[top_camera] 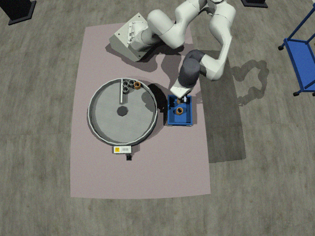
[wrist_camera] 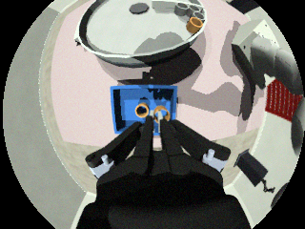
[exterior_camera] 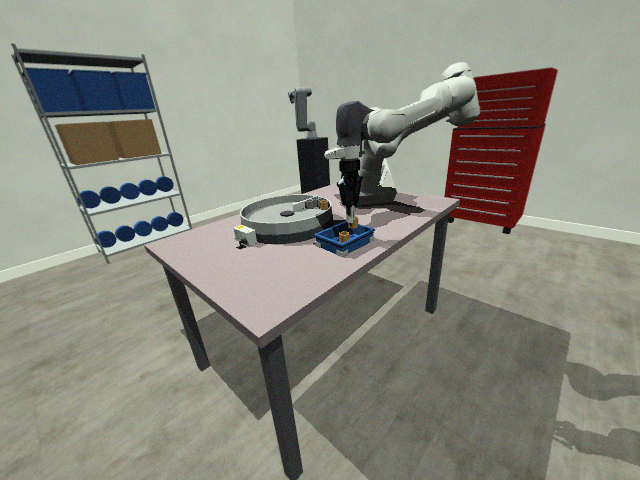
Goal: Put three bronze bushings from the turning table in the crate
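Note:
My gripper [top_camera: 181, 99] [exterior_camera: 351, 221] [wrist_camera: 155, 114] points down at the back part of the blue crate [top_camera: 179, 124] [exterior_camera: 356, 245] [wrist_camera: 114, 102]. It is shut on the wall of a bronze bushing [top_camera: 178, 101] [exterior_camera: 355, 222] [wrist_camera: 168, 113]; whether this bushing touches the crate floor cannot be told. A second bronze bushing [top_camera: 179, 113] [exterior_camera: 343, 237] [wrist_camera: 137, 111] stands in the crate in front of it. A third bronze bushing [top_camera: 137, 88] [exterior_camera: 324, 205] [wrist_camera: 193, 30] is on the grey turning table [top_camera: 122, 129] [exterior_camera: 279, 227] [wrist_camera: 119, 29], beside three grey bushings near the divider.
The divider [top_camera: 121, 94] stands up on the turning table. The turning table's raised rim is left of the crate in the top view. A white box [top_camera: 122, 149] [exterior_camera: 245, 235] with a yellow label is at the turning table's front. The crate's walls surround the bushings inside.

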### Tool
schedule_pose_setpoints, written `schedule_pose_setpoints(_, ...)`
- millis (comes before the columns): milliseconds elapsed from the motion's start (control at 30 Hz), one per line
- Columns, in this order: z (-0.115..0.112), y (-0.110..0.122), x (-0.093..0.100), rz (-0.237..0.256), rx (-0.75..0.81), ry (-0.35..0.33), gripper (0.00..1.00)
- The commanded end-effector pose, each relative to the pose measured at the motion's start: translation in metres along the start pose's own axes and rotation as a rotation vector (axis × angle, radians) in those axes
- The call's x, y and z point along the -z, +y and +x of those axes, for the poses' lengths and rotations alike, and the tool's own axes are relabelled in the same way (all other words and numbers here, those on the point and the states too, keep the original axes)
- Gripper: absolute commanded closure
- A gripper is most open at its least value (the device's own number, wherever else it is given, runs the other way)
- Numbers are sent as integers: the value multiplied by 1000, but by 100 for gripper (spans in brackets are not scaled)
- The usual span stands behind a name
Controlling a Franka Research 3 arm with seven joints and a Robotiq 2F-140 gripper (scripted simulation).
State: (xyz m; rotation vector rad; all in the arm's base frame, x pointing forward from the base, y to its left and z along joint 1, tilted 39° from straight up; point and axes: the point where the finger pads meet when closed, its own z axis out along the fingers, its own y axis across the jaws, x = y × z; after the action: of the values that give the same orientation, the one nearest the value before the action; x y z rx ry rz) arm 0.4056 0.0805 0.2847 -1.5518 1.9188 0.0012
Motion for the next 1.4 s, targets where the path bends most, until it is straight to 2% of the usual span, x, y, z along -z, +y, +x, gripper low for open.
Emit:
schedule_pose_setpoints(0, 1, -1, 0, 3, 4, 1, 100)
schedule_pose_setpoints(1067, 1, -1, 0, 3, 4, 1, 100)
schedule_pose_setpoints(1367, 1, -1, -6, 3, 4, 1, 100)
